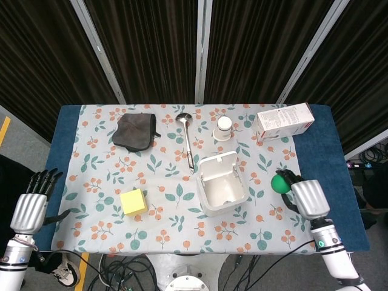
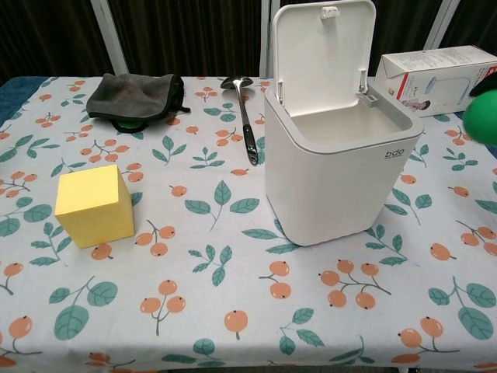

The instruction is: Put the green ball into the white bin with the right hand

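Observation:
My right hand (image 1: 308, 198) grips the green ball (image 1: 280, 182), lifted off the table to the right of the white bin (image 1: 222, 191). In the chest view only part of the green ball (image 2: 484, 116) shows at the right edge, level with the bin's rim; the white bin (image 2: 338, 175) stands with its lid up and its inside open. My left hand (image 1: 31, 205) hangs off the table's left edge with its fingers spread and nothing in it.
A yellow block (image 1: 133, 201) lies left of the bin. A metal ladle (image 1: 187, 140), a dark cloth (image 1: 134, 131), a small white jar (image 1: 224, 128) and a white-and-red carton (image 1: 284, 121) sit along the far half of the table.

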Robot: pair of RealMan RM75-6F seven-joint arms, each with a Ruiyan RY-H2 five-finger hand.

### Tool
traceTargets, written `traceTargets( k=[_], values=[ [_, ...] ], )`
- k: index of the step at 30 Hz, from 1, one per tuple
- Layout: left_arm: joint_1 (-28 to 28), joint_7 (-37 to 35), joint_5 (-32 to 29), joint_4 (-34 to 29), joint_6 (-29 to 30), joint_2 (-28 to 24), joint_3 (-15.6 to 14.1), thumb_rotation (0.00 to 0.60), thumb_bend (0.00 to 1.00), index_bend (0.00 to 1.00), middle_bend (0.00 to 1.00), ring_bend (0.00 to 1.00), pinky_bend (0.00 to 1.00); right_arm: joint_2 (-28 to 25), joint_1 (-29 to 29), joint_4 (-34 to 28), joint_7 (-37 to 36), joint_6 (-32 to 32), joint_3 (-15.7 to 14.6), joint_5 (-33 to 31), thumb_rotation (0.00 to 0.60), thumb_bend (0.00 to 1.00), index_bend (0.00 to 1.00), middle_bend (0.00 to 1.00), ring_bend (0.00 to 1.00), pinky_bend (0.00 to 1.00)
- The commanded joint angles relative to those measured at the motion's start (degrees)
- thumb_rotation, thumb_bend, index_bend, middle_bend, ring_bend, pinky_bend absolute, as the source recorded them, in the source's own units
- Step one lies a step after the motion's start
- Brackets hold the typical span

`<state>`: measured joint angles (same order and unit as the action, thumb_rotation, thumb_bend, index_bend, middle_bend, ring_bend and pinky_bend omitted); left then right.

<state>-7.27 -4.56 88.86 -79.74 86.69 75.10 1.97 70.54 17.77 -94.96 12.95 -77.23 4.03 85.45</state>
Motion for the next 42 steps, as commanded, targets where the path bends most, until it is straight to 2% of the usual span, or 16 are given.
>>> traceTargets(
  k=[1,7,17,21,23,26,33,37,42],
  values=[
    [0.0,0.2,-0.1,-0.1,-0.2,0.0,0.0,0.600,0.00,0.11,0.07,0.00,0.07,-3.5,-1.5,-3.2,-2.9,-3.9,1.0,3.4,0.600,0.46,0.63,0.49,0.49,0.76],
    [-0.2,0.6,0.2,-0.3,0.0,0.0,0.1,0.600,0.00,0.11,0.07,0.00,0.07,-3.9,0.9,-6.3,-2.9,-2.2,1.5,7.0,0.600,0.46,0.62,0.49,0.49,0.76],
    [-0.3,0.5,0.0,-0.5,-0.4,-0.4,0.0,0.600,0.00,0.11,0.07,0.00,0.07,1.4,6.5,-8.1,2.3,4.4,2.9,7.8,0.600,0.44,0.59,0.48,0.49,0.75],
    [-0.3,0.1,0.2,-0.1,0.0,0.0,0.1,0.600,0.00,0.11,0.07,0.00,0.07,2.3,8.0,-8.4,2.1,6.8,2.9,6.9,0.600,0.36,0.46,0.42,0.42,0.63],
    [-0.3,-0.5,0.4,0.4,0.6,0.2,0.4,0.600,0.00,0.10,0.07,0.00,0.07,2.6,8.6,-8.3,1.8,7.6,2.9,7.0,0.600,0.30,0.35,0.33,0.32,0.50],
    [-0.1,-0.9,0.5,0.9,1.0,0.4,0.3,0.600,0.00,0.10,0.07,0.00,0.07,2.8,9.2,-8.3,1.1,8.0,2.6,7.5,0.600,0.21,0.21,0.23,0.21,0.39],
    [-0.3,-1.2,0.5,1.3,0.8,0.5,0.4,0.600,0.00,0.10,0.07,0.00,0.07,2.6,9.0,-7.8,-2.3,6.3,1.9,9.2,0.600,0.13,0.08,0.15,0.11,0.29],
    [-0.1,-1.1,0.5,1.3,0.9,0.7,0.2,0.600,0.00,0.10,0.07,0.00,0.07,1.8,7.9,-7.3,-3.5,3.7,1.3,10.7,0.600,0.12,0.06,0.15,0.11,0.29],
    [0.0,-0.9,0.6,1.2,0.7,0.6,-0.1,0.600,0.00,0.10,0.07,0.00,0.06,-0.1,3.0,-4.6,-5.9,-4.0,-0.5,12.2,0.600,0.12,0.06,0.15,0.11,0.28]
  ],
)
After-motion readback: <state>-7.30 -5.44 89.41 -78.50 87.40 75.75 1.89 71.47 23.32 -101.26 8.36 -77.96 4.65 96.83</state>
